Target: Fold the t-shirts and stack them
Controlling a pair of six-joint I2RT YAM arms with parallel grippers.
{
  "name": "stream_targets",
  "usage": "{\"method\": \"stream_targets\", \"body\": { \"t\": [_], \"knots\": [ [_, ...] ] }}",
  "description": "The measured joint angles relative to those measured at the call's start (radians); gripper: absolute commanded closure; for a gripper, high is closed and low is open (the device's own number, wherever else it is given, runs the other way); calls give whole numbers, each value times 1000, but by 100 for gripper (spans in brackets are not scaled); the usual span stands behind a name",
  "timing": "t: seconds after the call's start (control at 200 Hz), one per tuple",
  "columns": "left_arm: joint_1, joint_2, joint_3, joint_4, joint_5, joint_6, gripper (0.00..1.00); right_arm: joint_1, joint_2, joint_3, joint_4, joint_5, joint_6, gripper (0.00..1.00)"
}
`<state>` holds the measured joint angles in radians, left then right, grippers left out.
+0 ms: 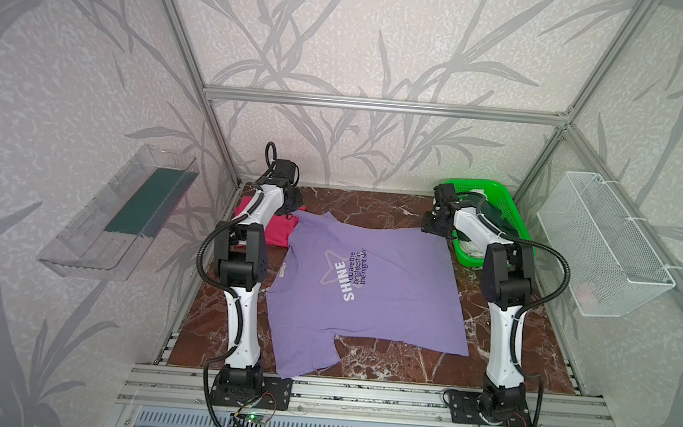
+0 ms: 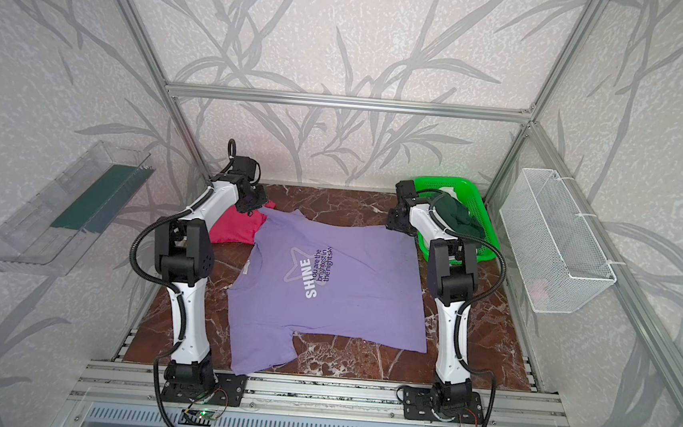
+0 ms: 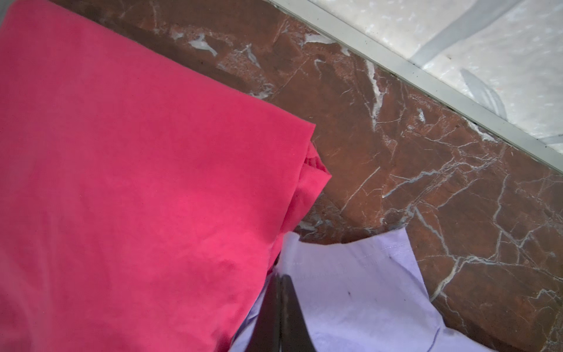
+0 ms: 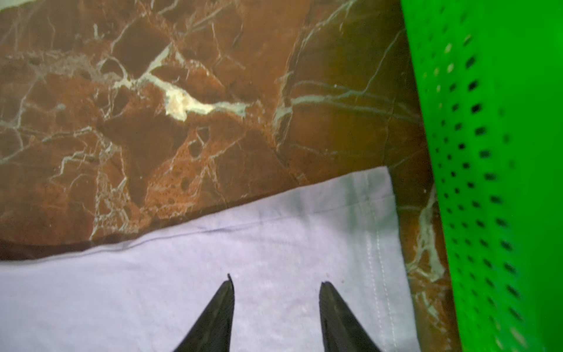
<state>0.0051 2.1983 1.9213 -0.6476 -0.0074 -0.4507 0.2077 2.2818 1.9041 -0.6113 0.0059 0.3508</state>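
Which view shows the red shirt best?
The left wrist view: the red shirt fills nearly half of it. Both top views show only a part behind the left arm; the right wrist view shows none.

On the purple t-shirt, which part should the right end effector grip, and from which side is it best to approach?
Probably the far hem corner of the purple t-shirt, beside the green basket. The cloth lies flat on the table, so come from above and pinch the edge. The open right end effector hangs over the cloth near that corner.
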Motion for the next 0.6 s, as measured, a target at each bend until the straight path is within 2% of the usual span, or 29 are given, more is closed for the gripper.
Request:
{"method": "stream_targets", "body": {
  "t": [0.285, 0.6],
  "knots": [
    [22, -107, -104, 61, -29, -37, 100, 0, 97, 147, -59, 61, -6, 54],
    [23, -111, -107, 79, -26, -43, 100, 14, 246, 362, -147, 109, -8, 54]
  ]
}}
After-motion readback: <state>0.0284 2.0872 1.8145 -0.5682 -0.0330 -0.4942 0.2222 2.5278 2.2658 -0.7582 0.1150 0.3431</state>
